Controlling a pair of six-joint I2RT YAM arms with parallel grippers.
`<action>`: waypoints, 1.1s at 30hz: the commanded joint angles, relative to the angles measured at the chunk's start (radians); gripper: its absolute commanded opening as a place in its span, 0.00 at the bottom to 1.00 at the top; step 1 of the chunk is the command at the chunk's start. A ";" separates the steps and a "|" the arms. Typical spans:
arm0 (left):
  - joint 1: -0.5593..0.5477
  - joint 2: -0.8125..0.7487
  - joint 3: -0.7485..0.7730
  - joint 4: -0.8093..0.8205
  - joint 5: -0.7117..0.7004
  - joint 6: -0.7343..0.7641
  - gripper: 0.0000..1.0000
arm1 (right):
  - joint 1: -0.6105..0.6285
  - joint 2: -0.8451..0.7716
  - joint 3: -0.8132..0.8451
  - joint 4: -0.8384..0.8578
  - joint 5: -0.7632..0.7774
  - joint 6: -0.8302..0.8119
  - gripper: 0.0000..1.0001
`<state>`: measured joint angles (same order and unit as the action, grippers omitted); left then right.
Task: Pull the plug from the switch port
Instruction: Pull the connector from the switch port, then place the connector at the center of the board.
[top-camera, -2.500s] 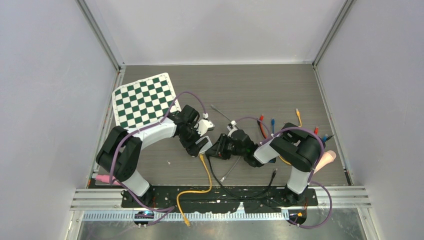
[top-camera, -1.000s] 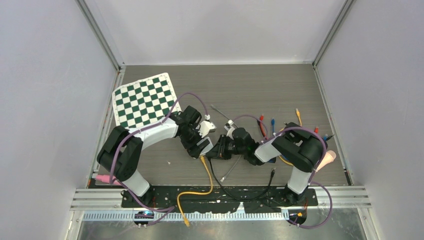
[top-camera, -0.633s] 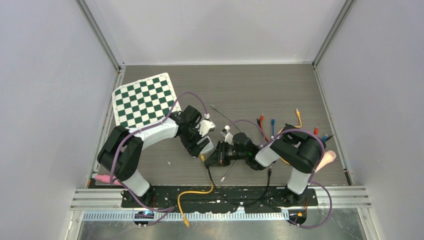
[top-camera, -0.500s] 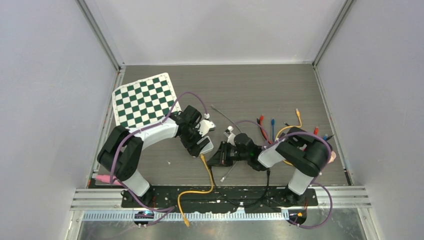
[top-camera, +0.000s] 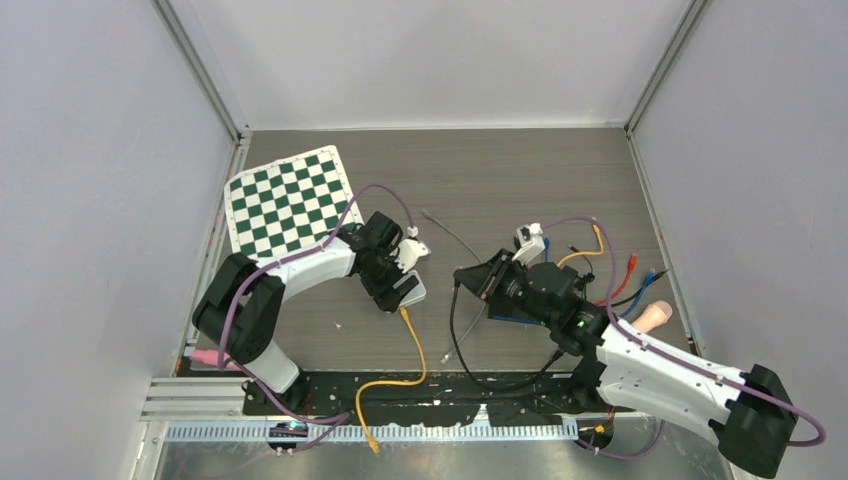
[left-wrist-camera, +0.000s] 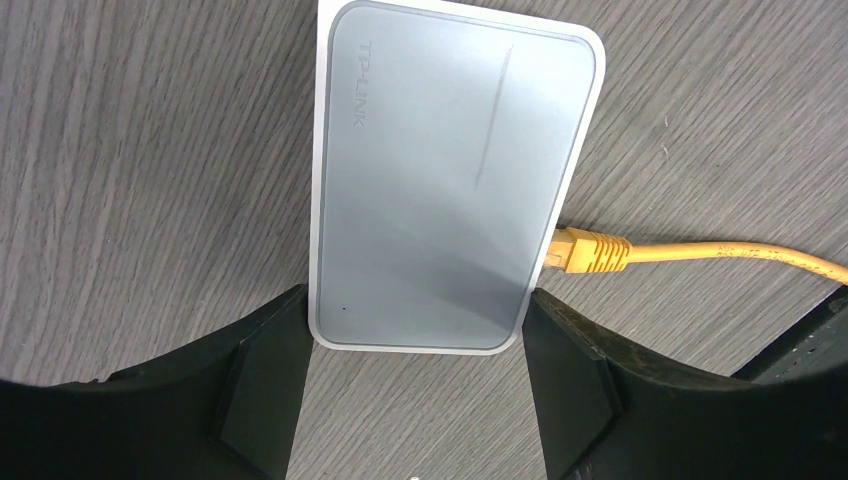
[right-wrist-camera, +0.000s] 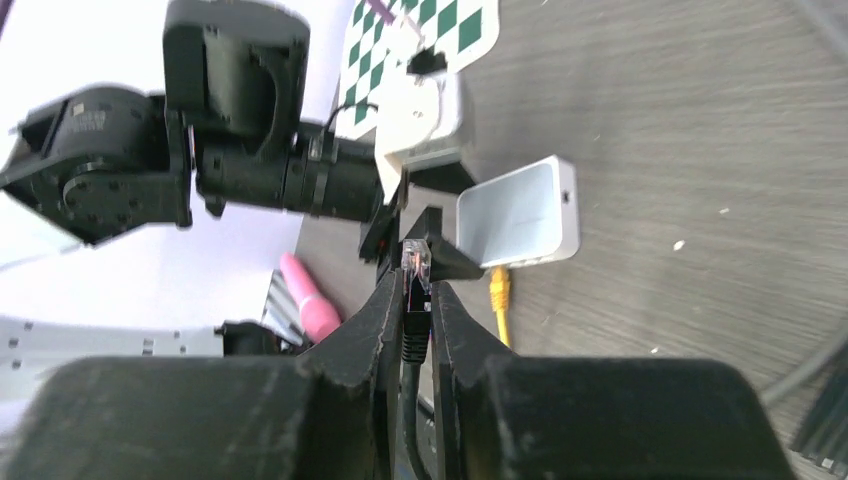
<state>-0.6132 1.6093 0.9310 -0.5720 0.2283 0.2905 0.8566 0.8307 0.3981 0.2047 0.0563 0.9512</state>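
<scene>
left end effector clamped the flat grey switch box; right end effector pinched the black cable plug, clear of it.

I count one switch, one yellow cable in the switch, one black cable, one checkerboard. Coloured cable pile: too tangled to count.

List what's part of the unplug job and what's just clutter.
In play: switch, clamped by left gripper; black plug, pinched in right gripper; yellow plug in the switch.
Lying about: checkerboard, pink object, loose coloured cables, grey cable.
</scene>
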 joint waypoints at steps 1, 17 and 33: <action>0.003 -0.013 -0.016 0.011 -0.015 -0.012 0.66 | -0.031 -0.026 0.142 -0.250 0.190 -0.049 0.05; 0.003 -0.030 -0.027 0.022 -0.019 -0.013 0.66 | -0.285 0.411 0.446 -0.238 0.026 0.127 0.05; 0.003 -0.024 -0.025 0.019 -0.017 -0.013 0.66 | -0.394 0.944 0.746 -0.077 -0.093 0.159 0.21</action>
<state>-0.6132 1.5986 0.9176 -0.5568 0.2249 0.2871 0.4850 1.7126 1.0611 0.0631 0.0410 1.1465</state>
